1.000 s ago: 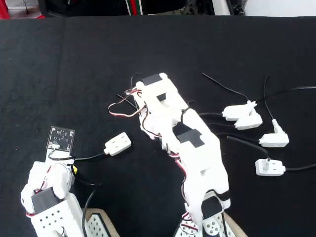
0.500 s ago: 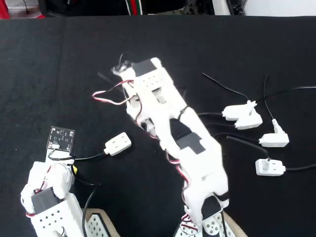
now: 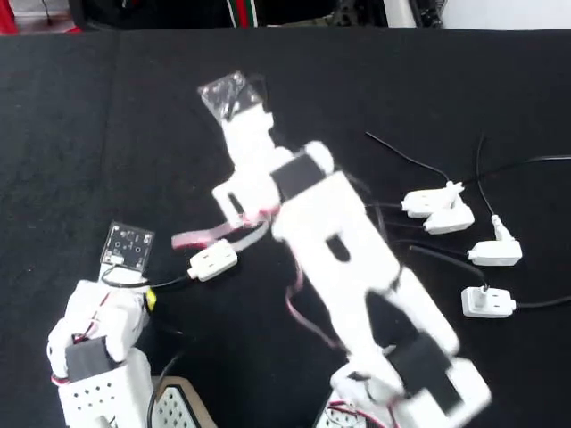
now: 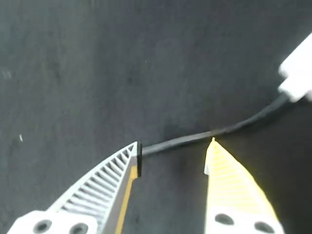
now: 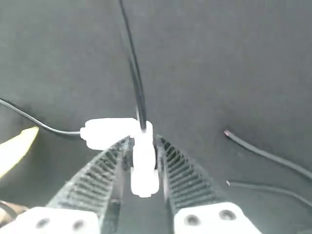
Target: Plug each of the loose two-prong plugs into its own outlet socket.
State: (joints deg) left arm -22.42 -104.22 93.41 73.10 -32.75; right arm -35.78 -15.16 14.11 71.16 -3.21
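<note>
My right gripper (image 5: pixel 143 141) is shut on a small white two-prong plug (image 5: pixel 144 165), whose black cord (image 5: pixel 132 58) runs away over the black cloth. Just beside the plug lies a white outlet socket (image 5: pixel 105 132), which the high view shows as a white outlet socket (image 3: pixel 212 260) left of the right arm (image 3: pixel 339 241). My left gripper (image 4: pixel 174 144) is open low over the cloth. The socket's black cable (image 4: pixel 195 139) lies between its grey and yellow fingertips. That cable leads to the white socket body (image 4: pixel 298 73). The left arm (image 3: pixel 94 334) sits at the near left.
More white plugs and sockets with black cords lie at the right: a touching pair (image 3: pixel 437 209), one (image 3: pixel 495 253) nearer, and one (image 3: pixel 487 302) nearest. A loose black wire (image 5: pixel 265 155) crosses the cloth. The other arm's yellow finger (image 5: pixel 17 146) shows near the socket.
The right arm has swung up and toward the far left, its wrist now well beyond the socket. The left arm has shifted slightly right and forward. The socket has kept its place.
</note>
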